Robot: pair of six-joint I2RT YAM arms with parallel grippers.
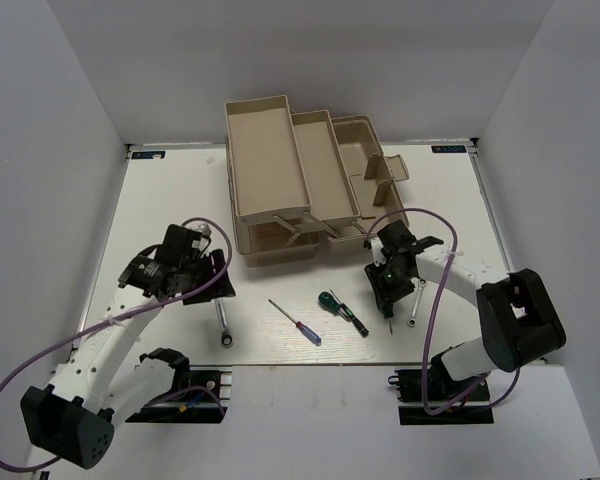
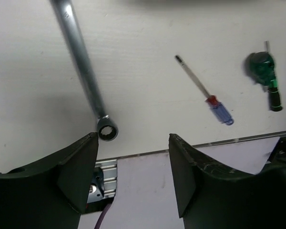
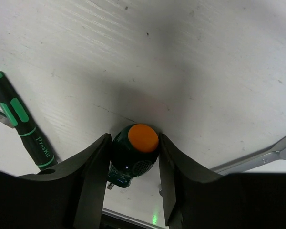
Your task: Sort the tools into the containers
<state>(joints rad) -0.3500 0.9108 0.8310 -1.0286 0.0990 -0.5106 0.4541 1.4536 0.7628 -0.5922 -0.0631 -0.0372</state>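
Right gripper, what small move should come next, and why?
Probably raise it toward the toolbox: the right gripper is closed on the orange-capped screwdriver, and the toolbox's trays stand open just beyond it.

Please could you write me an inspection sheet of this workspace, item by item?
Surface: white table, nothing spilled seen.
Job's things: open beige toolbox, no tool seen in its trays; long wrench, red-and-blue screwdriver, stubby green screwdriver, slim green screwdriver and short wrench lie on the table.
Clutter: nothing seen.
Grippers: left gripper open, nothing between its fingers; right gripper shut on orange-capped screwdriver.
Cables: a purple cable loops from each arm.
Surroundings: white walls on three sides.
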